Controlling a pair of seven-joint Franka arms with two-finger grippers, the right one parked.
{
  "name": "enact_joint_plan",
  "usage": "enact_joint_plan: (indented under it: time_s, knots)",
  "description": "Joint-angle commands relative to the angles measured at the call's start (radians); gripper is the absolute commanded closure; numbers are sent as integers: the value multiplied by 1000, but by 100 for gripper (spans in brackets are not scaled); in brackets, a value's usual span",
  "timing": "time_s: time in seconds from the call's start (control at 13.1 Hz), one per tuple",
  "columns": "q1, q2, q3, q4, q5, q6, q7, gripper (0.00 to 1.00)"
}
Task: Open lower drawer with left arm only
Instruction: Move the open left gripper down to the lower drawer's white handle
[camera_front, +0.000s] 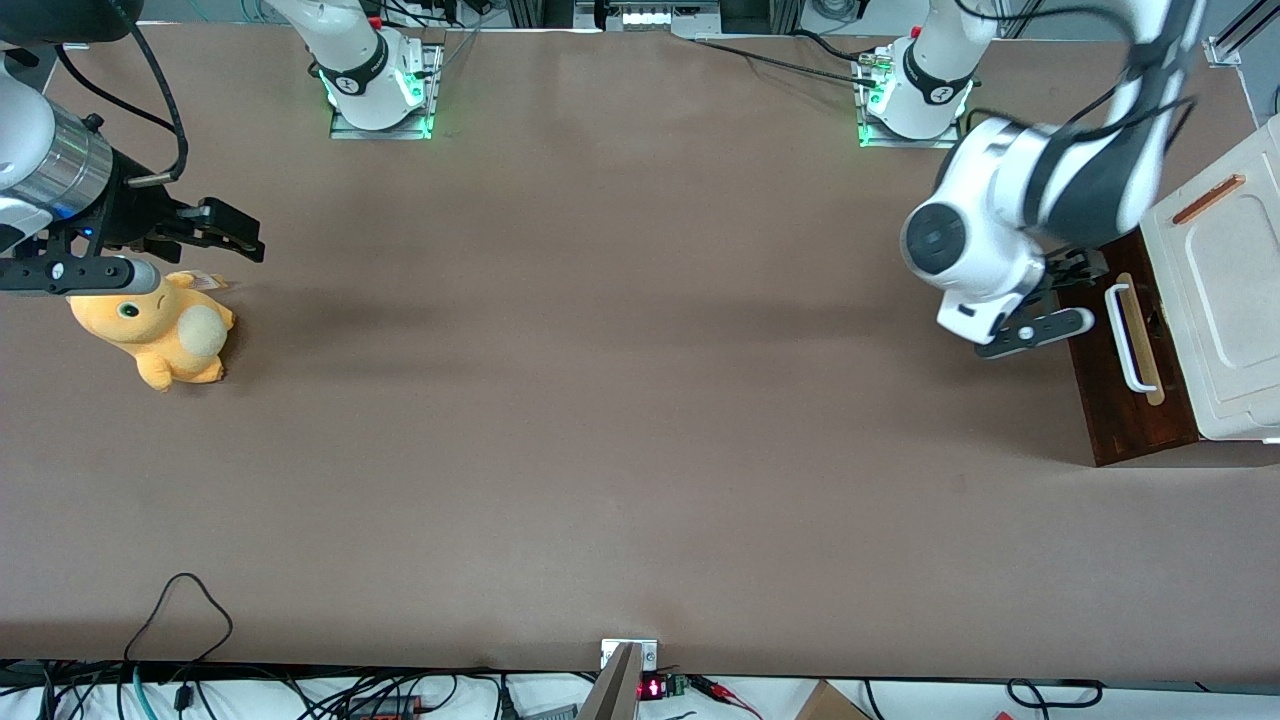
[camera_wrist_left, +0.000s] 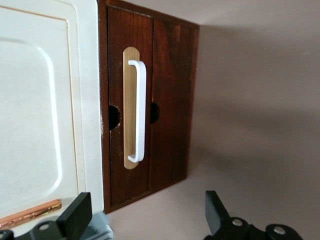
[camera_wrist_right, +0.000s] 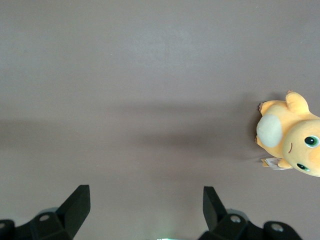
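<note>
Spread wide and holding nothing, the jaws of the small black gripper (camera_wrist_left: 145, 217) on the glossy white left arm (camera_front: 1050, 190) hover near the white bar handle (camera_wrist_left: 137, 110), clear of it. That handle fronts the dark reddish-brown wooden lower drawer (camera_front: 1125, 385), apparently shut beneath the cream-white panel (camera_front: 1225, 290) at the working arm's end of the brown table (camera_front: 620, 400). Judging by this, the approach is under way; next the fingers must straddle the bar, clamp it, and pull outward.

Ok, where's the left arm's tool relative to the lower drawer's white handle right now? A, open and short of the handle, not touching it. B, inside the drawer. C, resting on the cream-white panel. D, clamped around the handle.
A: the wrist view shows the tool open, its fingers spread and empty, with the white handle of the lower drawer clear ahead of it.
</note>
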Motion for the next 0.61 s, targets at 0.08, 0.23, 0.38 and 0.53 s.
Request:
enact_joint_plan:
  time_s: [0.08, 0.23, 0.38, 0.53]
  knots:
    - [-11, 11, 8, -19, 73, -8, -17, 0]
    - [-11, 5, 11, -13, 68, -16, -18, 0]
    - [-11, 9, 12, -16, 85, -16, -16, 0]
    - [-14, 52, 12, -28, 124, -34, -21, 0]
